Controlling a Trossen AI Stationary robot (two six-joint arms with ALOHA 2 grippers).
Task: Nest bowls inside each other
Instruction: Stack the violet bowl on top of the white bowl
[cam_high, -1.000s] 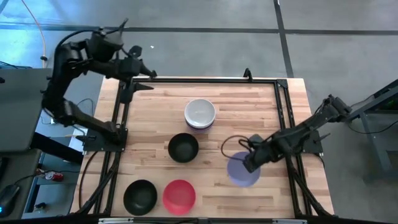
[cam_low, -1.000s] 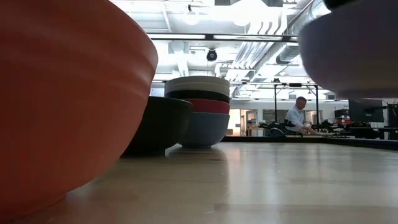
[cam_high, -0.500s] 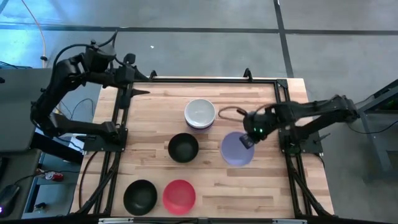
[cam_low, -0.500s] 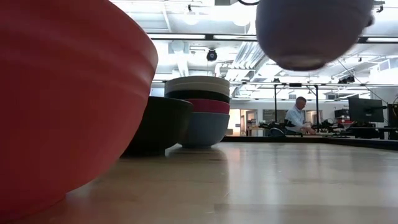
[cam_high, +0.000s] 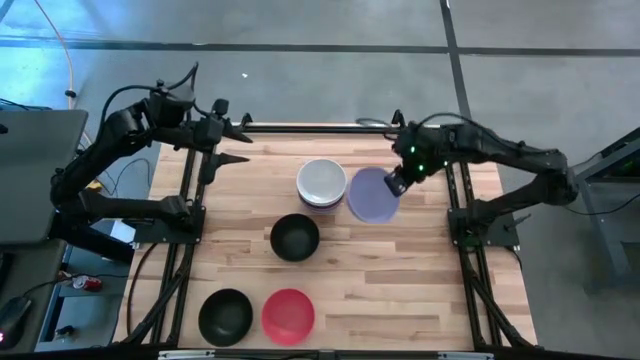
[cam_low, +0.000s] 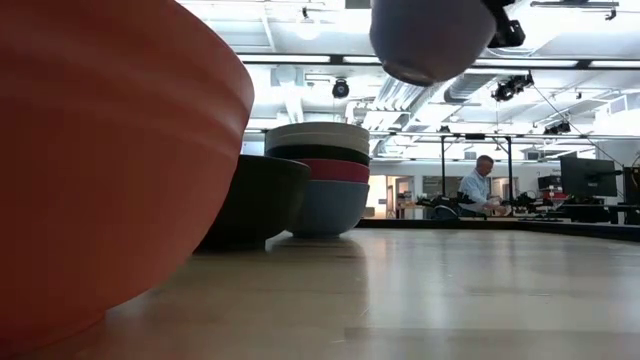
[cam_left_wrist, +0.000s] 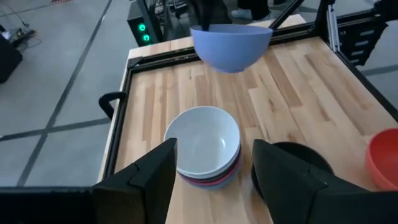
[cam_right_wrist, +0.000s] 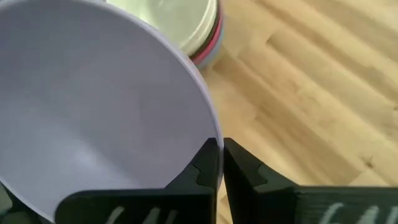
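Five separate bowl items show on or above the table (cam_high: 420, 290): one stack of bowls (cam_high: 322, 184) with a white one on top, one lavender bowl (cam_high: 371, 195) held in the air, two single black bowls (cam_high: 295, 237), (cam_high: 225, 316), and one red bowl (cam_high: 288, 314). Side on, the stack shows four layers: white, black, red, blue.

grey concrete floor (cam_high: 300, 60) — bright ceiling lights (cam_low: 310, 30)

A lavender bowl (cam_high: 372, 194) hangs upright in the air just beside a nested stack (cam_high: 321, 184) — white on top, then black, red and blue. A black bowl (cam_high: 294, 237) sits near the stack; another black bowl (cam_high: 225, 316) and a red bowl (cam_high: 288, 315) stand side by side at the counter's near edge.
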